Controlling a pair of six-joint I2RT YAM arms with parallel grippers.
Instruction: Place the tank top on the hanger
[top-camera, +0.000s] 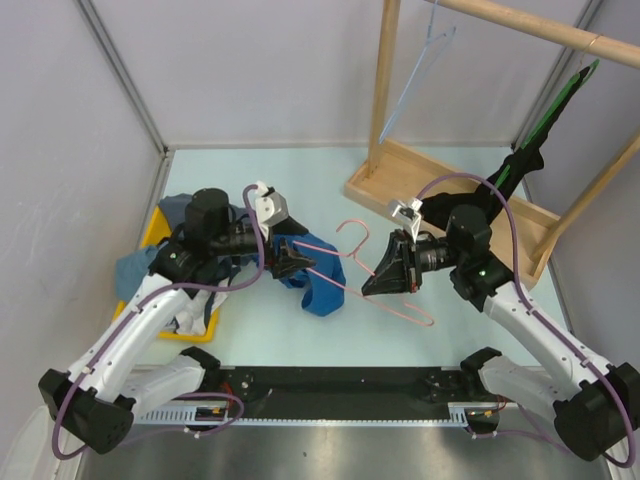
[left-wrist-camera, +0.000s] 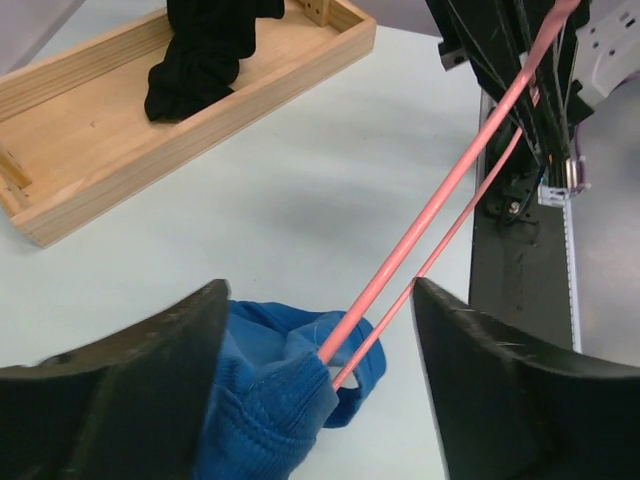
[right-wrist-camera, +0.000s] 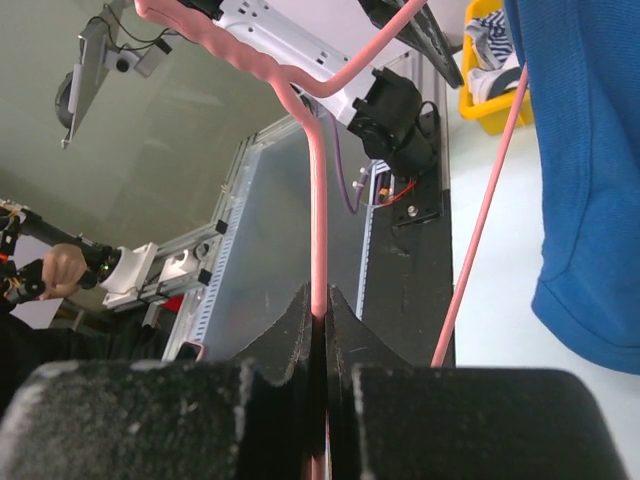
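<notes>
Left claw (left-wrist-camera: 318, 300): jaws apart. Bunched blue fabric sits between them against the finger (left-wrist-camera: 150, 380) on the left of the wrist view. Bare desk (left-wrist-camera: 300, 180) shows before the other finger.
Right claw (right-wrist-camera: 320, 310): fingers pressed together, clamped on one wire of the hanger (right-wrist-camera: 318, 200). From above, the tips are in view at the wire.
Tank top (top-camera: 322, 290): between the two claws, its upper part raised at the left claw and the rest hanging crumpled. Straps cannot be made out; contact of the hem with the desk cannot be confirmed.
Hanger: held tilted above the desk, hook toward the far side. Two of its wires run into a fold of the tank top, and the end inside the fabric is hidden.
Yellow bin (top-camera: 153, 232): left side of the desk, largely covered by the left arm. The clothes inside are not identifiable.
Wooden rack (top-camera: 400, 165): far right, its rail cut off by the frame edges. Black cloth (left-wrist-camera: 200, 50) droops into its tray from a green hanger (top-camera: 548, 122).
Light blue hanger (top-camera: 420, 85): at the rail, hook cut off at the top edge.
</notes>
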